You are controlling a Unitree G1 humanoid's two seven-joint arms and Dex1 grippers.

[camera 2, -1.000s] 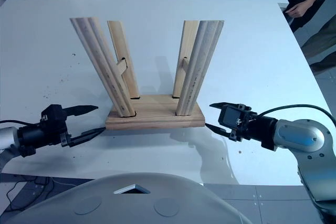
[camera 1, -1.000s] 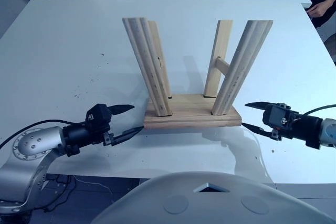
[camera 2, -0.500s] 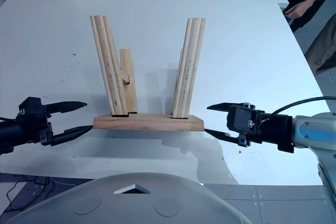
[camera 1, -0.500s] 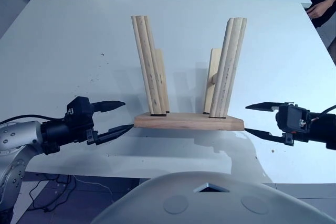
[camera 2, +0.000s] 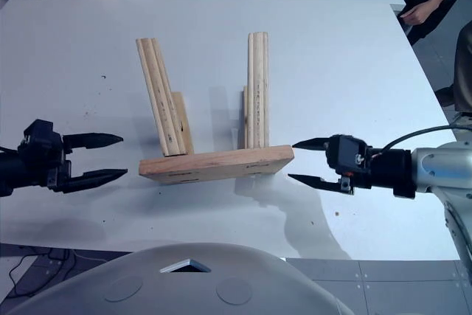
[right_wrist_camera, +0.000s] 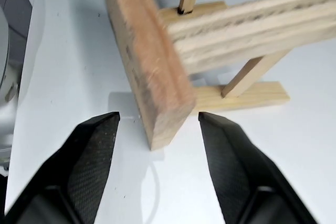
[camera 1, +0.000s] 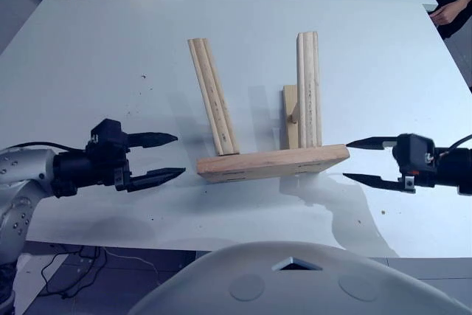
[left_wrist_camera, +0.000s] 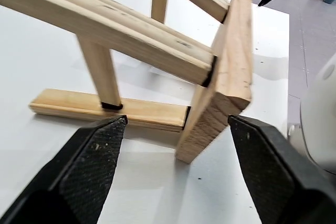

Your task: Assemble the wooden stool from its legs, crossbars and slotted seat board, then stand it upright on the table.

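Stool (camera 1: 221, 119) on its side mid-table (camera 1: 88, 49): seat (camera 1: 273, 162) on edge, legs (camera 1: 308, 86) pointing away. Seat's long axis runs between the grippers. Left gripper (camera 1: 179, 154) agape, near one end; right gripper (camera 1: 346, 160) agape, just beside the other (nearer).

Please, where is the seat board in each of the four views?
Left eye view: seat board low in the centre, standing on edge.
Right eye view: low, left of centre.
Left wrist view: ahead, between the left fingers.
Right wrist view: ahead, between the right fingers.
Shared landmark: the legs slotted into it.
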